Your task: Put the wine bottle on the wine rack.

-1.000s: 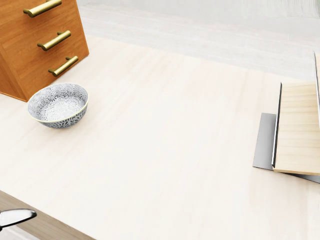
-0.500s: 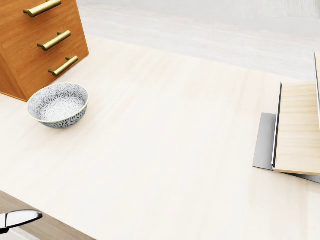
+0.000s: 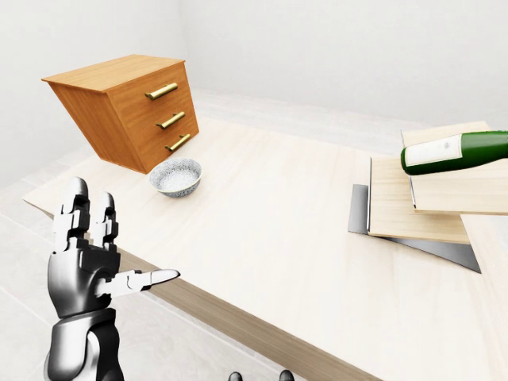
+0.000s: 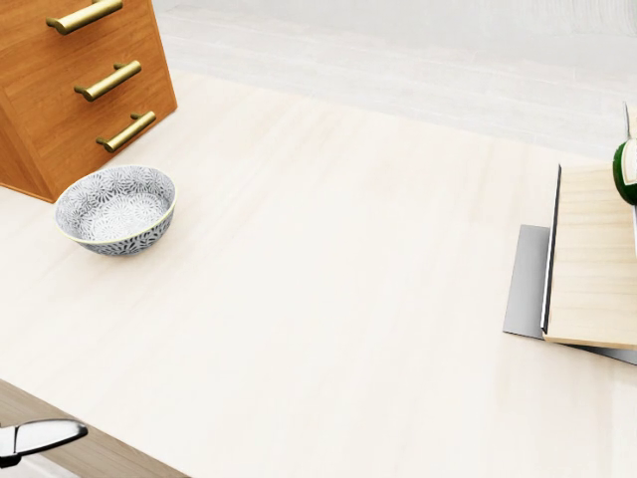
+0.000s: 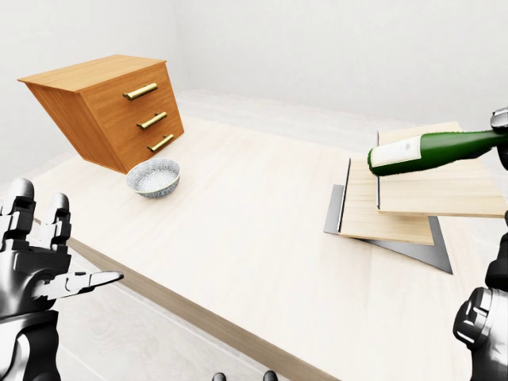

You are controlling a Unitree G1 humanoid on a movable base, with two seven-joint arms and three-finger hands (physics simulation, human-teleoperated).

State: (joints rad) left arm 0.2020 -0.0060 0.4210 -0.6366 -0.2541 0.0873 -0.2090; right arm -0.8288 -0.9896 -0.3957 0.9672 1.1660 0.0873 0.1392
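Newly in the head view, against half a second back: a green curve of the wine bottle (image 5: 432, 150) at the right edge, over the wine rack (image 5: 397, 208); bowl, drawers and rack unshifted, the pale fingertip at lower left nudged only slightly.

Dark green glass, white label round the wide end, lying nearly level with the base pointing to the view's left and the neck running off right. Held in the air above the rack's upper wooden board, not resting on it as far as can be judged.

Only in the eye views: the full bottle and the left hand (image 3: 89, 266), raised low at the left beside the worktop (image 3: 262, 230) edge, fingers spread wide, thumb pointing right, holding nothing. Only in the right-eye view: the right hand (image 5: 502, 133) at the far right edge, at the bottle's neck; mostly cut off, so grip not to be told. Near the drawer chest (image 3: 131, 107), a patterned bowl (image 3: 176, 175), well apart from the rack.
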